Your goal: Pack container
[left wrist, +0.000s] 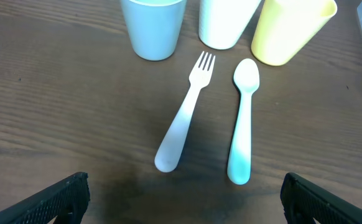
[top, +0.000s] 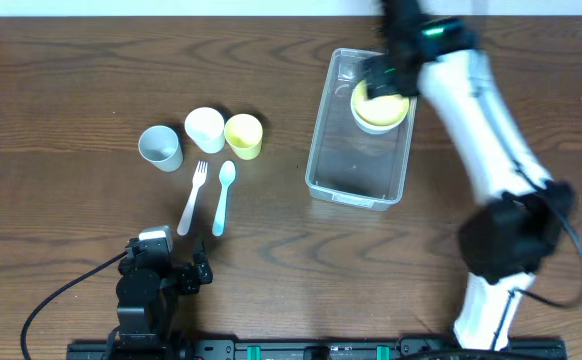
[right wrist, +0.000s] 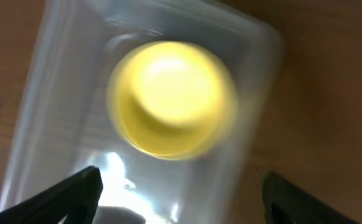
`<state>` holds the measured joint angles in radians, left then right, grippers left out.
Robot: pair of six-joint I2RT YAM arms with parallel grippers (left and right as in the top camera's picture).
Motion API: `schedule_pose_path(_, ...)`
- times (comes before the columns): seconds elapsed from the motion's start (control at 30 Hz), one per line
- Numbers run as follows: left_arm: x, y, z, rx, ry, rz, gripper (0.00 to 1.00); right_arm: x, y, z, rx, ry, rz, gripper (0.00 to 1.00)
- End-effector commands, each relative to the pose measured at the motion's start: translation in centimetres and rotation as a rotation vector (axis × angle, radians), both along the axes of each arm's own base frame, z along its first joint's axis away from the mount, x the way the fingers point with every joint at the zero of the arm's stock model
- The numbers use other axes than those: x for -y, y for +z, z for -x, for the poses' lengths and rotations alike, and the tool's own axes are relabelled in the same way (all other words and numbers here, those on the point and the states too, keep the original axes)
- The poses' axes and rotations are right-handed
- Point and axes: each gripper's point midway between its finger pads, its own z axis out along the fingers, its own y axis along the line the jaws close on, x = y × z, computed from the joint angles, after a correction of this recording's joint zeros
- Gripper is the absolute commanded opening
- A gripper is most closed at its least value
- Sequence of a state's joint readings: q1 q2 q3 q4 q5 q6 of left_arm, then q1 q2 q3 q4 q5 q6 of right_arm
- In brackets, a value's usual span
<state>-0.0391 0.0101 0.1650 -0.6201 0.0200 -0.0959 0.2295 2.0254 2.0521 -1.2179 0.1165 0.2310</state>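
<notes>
The clear container [top: 343,185] stands right of centre. Inside its far end sits a yellow bowl stacked in a white bowl [top: 381,108]. The right wrist view shows the yellow bowl [right wrist: 171,99] in the container [right wrist: 56,74], blurred. My right gripper [top: 386,72] hovers over the container's far end, open and empty, its fingertips [right wrist: 178,193] wide apart. My left gripper [top: 196,272] rests near the front edge, open and empty [left wrist: 184,196]. Ahead of it lie a white fork [left wrist: 184,118] and a light blue spoon [left wrist: 242,121].
A grey-blue cup [top: 160,147], a white cup [top: 204,128] and a yellow cup [top: 243,135] stand in a row left of the container. The fork [top: 192,198] and spoon [top: 223,197] lie just in front of them.
</notes>
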Motion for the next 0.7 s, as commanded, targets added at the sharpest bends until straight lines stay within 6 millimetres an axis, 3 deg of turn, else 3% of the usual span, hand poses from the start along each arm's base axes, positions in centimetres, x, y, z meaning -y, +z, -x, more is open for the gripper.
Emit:
schedule_pose_path(0.0,-0.1,-0.3,0.0,-0.002,0.0,-0.012,0.98,8.0,3.7,1.3,0.035,-0.234,-0.044,0.83)
schedule_pose_path(0.2,-0.1,-0.3,0.0,-0.003,0.0,-0.012,0.98,17.4,2.3,5.2,-0.094,-0.466,-0.116,0.84)
schedule_pose_path(0.33,-0.2,0.2,-0.3,0.021,0.003,-0.013,0.98,22.1,1.4,7.0,-0.121,-0.587,-0.123,0.99)
schedule_pose_path(0.53,-0.1,0.6,-0.6,0.041,0.002,-0.003,0.98,26.0,1.0,8.9,-0.13,-0.692,-0.131,0.99)
schedule_pose_path(0.67,-0.1,0.9,-0.7,0.056,0.072,0.119,0.98,27.1,1.0,9.4,-0.129,-0.722,-0.133,0.99)
